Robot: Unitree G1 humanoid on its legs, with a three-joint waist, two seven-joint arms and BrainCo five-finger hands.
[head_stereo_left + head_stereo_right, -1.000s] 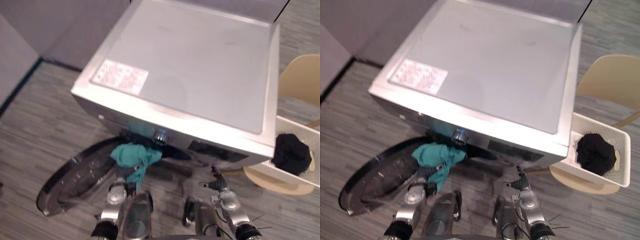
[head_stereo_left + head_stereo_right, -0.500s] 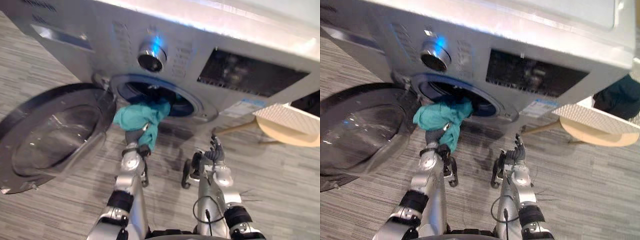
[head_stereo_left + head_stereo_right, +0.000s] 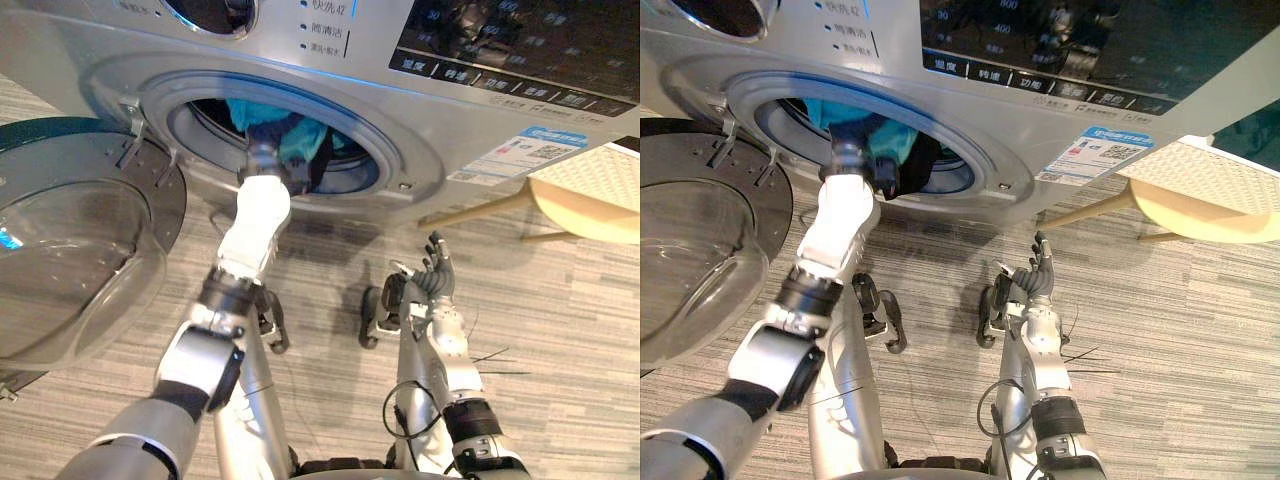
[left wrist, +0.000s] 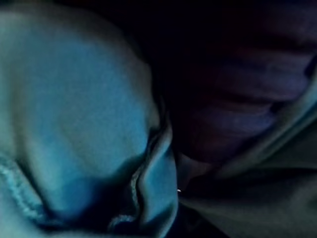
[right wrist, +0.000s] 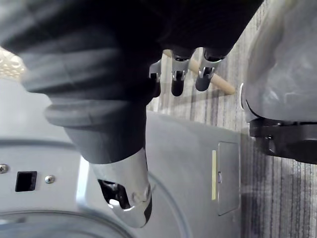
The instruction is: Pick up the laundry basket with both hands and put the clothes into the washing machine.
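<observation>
Has now the left hand (image 3: 266,160) inside the washing machine (image 3: 450,120), teal cloth (image 3: 298,140) brought in from just outside its mouth, probably ready for release, grip impossible to tell; right hand (image 3: 435,278) open, empty, below.

Silver-grey arms (image 3: 252,215), right hand (image 3: 431,281) blk-tipped

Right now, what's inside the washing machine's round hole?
A teal cloth sits just inside the washing machine opening, with a darker cloth beside it. The left hand reaches in there, partly covered by the cloth. Deeper in, the drum is too dark to see.
</observation>
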